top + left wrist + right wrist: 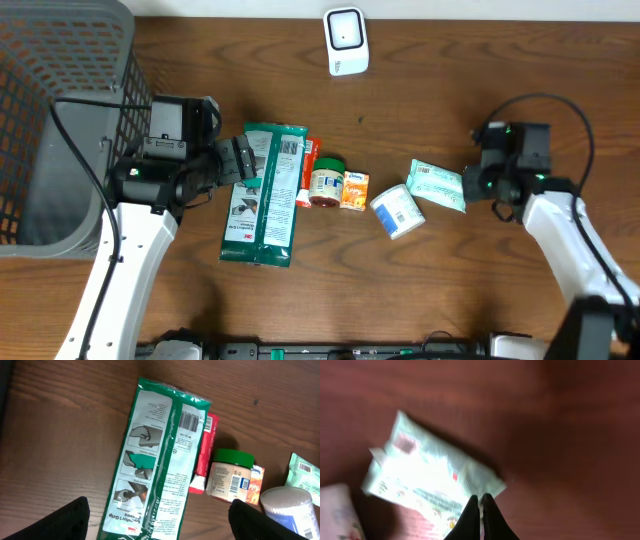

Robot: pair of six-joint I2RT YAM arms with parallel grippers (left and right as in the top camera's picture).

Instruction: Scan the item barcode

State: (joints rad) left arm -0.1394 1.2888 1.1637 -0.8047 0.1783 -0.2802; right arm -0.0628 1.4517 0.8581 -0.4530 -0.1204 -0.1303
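left tool (248, 160) hangs with its jaws wide apart over the top end of the green pack (262, 205), holding nothing. the basket (100, 30) stands close behind that arm, so you have little room to swing it outward. along the row lie a red tube (309, 170), a jar (326, 183), an orange box (354, 190) and a tub (398, 212), packed close. beyond the jar, at the far edge, stands a white device (345, 42), likely the scanner. the pouch (437, 185), not yet in hand, lies on the bench (500, 60) just beside the tub, barcode label up. right tool (481, 501) has its jaws together above a corner of the pouch; no film is pinched between them. when you lift, go straight up first, clear of the tub, and check that the pouch comes along. open bench lies between pouch and device, so carry it that way, label toward the device.
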